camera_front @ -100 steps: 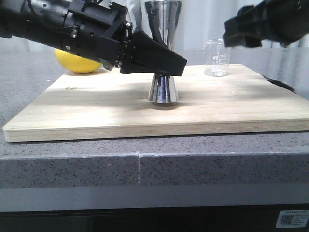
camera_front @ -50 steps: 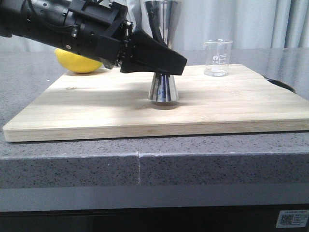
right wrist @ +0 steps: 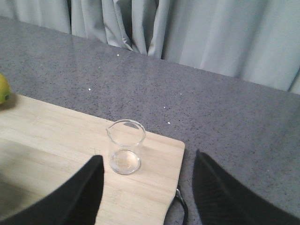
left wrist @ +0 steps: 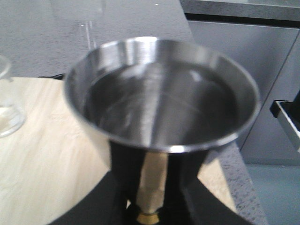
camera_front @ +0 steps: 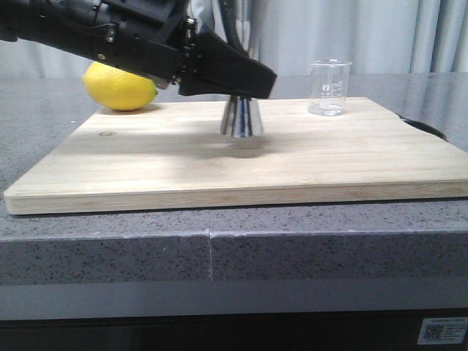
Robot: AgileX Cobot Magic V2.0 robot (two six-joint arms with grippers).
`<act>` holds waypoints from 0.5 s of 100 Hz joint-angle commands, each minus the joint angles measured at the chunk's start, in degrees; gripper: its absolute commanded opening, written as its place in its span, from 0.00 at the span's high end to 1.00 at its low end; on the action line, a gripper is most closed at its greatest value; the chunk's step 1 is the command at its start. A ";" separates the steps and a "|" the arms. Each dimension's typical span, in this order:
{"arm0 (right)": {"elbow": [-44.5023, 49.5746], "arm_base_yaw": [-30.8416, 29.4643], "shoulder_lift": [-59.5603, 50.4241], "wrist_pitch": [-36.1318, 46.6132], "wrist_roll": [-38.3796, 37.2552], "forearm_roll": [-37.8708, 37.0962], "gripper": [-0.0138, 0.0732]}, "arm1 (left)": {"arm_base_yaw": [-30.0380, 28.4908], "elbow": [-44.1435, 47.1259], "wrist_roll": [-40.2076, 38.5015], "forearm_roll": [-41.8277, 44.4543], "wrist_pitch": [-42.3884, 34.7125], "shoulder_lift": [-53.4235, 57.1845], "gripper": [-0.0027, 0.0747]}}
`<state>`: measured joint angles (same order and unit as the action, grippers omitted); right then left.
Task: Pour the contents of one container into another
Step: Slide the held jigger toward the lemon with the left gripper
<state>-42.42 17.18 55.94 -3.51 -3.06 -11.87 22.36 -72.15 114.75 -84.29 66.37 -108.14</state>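
Above the wooden board (camera_front: 241, 157), the left gripper (camera_front: 245, 79) holds the shiny metal cup (camera_front: 240, 117) tight by its thin middle, lifted just off the wood. Near the board's far right corner stands the little glass cup (camera_front: 328, 88), upright, with nothing touching it. On the board's far left corner lies a lemon (camera_front: 119, 86). Over the glass cup, the right gripper (right wrist: 147, 187) has its fingers partly open.

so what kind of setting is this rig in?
Likely a mock kitchen or bar counter: speckled grey stone countertop, wooden cutting board with a lemon, steel jigger and glass beaker; curtain backdrop.
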 commanded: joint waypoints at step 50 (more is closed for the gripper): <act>-1.49 -0.11 -1.14 3.51 0.02 -0.15 0.41 | -7.31 -1.75 0.79 -5.22 6.04 3.41 0.98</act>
<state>-42.42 17.18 55.85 -3.87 -3.06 -11.87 15.34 -72.20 114.88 -84.73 66.48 -108.14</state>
